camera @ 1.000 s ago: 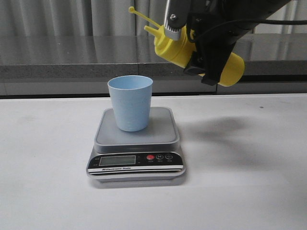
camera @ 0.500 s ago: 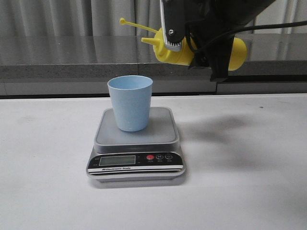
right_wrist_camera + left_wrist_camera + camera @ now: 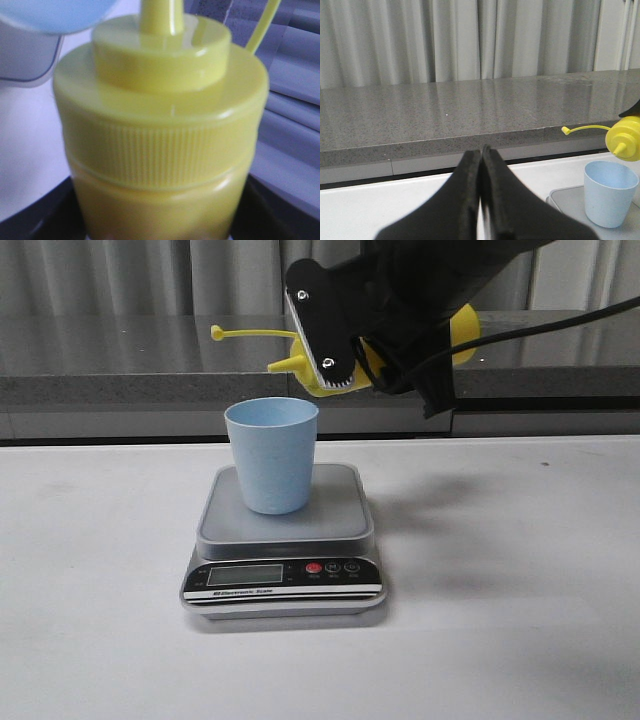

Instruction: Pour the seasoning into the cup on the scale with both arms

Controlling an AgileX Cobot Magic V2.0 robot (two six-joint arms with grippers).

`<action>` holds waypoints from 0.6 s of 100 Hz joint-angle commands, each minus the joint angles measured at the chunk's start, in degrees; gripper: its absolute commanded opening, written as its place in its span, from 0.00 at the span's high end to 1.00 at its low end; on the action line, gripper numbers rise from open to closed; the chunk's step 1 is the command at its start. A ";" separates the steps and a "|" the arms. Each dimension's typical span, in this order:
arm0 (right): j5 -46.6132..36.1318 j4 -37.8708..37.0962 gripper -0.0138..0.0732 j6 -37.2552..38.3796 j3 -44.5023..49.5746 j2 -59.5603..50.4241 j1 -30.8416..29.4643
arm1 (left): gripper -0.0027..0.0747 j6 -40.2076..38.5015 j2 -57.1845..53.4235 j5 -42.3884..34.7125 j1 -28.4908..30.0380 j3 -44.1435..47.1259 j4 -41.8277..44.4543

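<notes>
The left gripper point(image 3: 481, 200) idles off to the side, fingers pressed together, empty. The matte blue cup point(image 3: 272, 454) sits on the flat grey scale point(image 3: 285, 540). Above it the right gripper point(image 3: 385, 335), clamped on the glossy yellow bottle point(image 3: 335, 375), has swung leftward and tipped level; nozzle now over the rim, pouring looks imminent.

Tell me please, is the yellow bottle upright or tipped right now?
Tipped. The yellow bottle lies almost sideways in the right gripper, its nozzle pointing toward the cup and just above its rim.
</notes>
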 commanded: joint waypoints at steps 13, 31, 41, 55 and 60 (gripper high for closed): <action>4.56 -7.53 0.60 -0.43 -2.00 -2.79 0.49 | 0.99 -0.30 0.43 -5.21 0.03 -1.56 -0.11; 4.84 -9.91 0.60 -0.43 -2.00 -2.79 0.49 | 0.99 -0.30 0.43 -5.21 0.03 -1.56 -0.11; 5.19 -10.67 0.60 -0.43 -2.00 -2.79 0.49 | 0.99 -0.30 0.43 -5.21 0.03 -1.56 -0.11; 5.45 -11.44 0.60 -0.43 -2.00 -2.79 0.49 | 0.99 -0.30 0.43 -5.21 0.03 -1.56 -0.11; 5.45 -11.44 0.60 -0.38 -2.00 -2.79 0.49 | 0.99 -0.30 0.43 -5.21 0.03 -1.56 -0.11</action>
